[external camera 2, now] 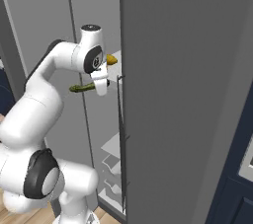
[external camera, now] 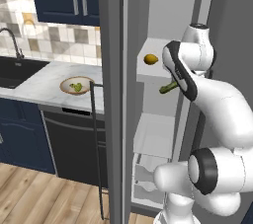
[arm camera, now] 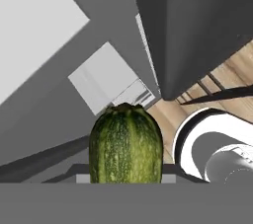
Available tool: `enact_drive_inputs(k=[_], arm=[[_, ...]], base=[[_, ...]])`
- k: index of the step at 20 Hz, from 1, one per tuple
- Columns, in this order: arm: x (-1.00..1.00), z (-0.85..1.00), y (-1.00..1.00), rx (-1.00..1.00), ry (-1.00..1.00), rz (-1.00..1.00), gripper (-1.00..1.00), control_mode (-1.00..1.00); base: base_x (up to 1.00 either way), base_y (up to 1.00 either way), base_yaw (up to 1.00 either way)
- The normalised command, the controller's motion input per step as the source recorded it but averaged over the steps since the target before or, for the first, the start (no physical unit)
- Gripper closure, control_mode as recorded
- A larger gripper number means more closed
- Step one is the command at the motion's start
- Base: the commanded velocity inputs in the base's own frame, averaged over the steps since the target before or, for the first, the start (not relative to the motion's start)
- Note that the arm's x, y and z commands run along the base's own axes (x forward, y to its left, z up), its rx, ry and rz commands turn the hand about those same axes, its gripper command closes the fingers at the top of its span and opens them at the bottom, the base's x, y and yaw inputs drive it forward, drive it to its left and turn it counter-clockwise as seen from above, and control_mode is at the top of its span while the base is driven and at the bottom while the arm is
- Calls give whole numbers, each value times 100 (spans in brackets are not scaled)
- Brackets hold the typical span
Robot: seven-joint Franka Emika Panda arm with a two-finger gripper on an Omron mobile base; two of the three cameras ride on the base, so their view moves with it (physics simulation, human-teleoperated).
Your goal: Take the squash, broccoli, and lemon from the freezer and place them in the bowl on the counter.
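We see the tall grey freezer (external camera: 148, 1) standing open, its thin door edge to the left and white shelves inside. Our tool (external camera 2: 101, 87) is clamped on the slim dark green striped squash (external camera: 168, 88), held level just outside the freezer's shelf front. The small round yellow lemon (external camera: 150, 59) sits on the white shelf inside. Left of the freezer, the veined white marble worktop (external camera: 44, 77) carries the shallow tan-rimmed bowl (external camera: 66, 84), holding the lumpy light-green broccoli (external camera: 76, 87).
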Motion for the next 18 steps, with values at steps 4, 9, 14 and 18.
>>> enact_drive_inputs(k=[4,9,14,18], arm=[[-68,7,0,0,-1,0,100,-100],[-58,15,0,0,0,5,100,-100],[-31,8,0,0,-1,20,100,-100],[-35,5,0,-3,-6,32,100,-100]], base=[[0,0,0],[0,0,0],[0,0,0],[0,0,0]])
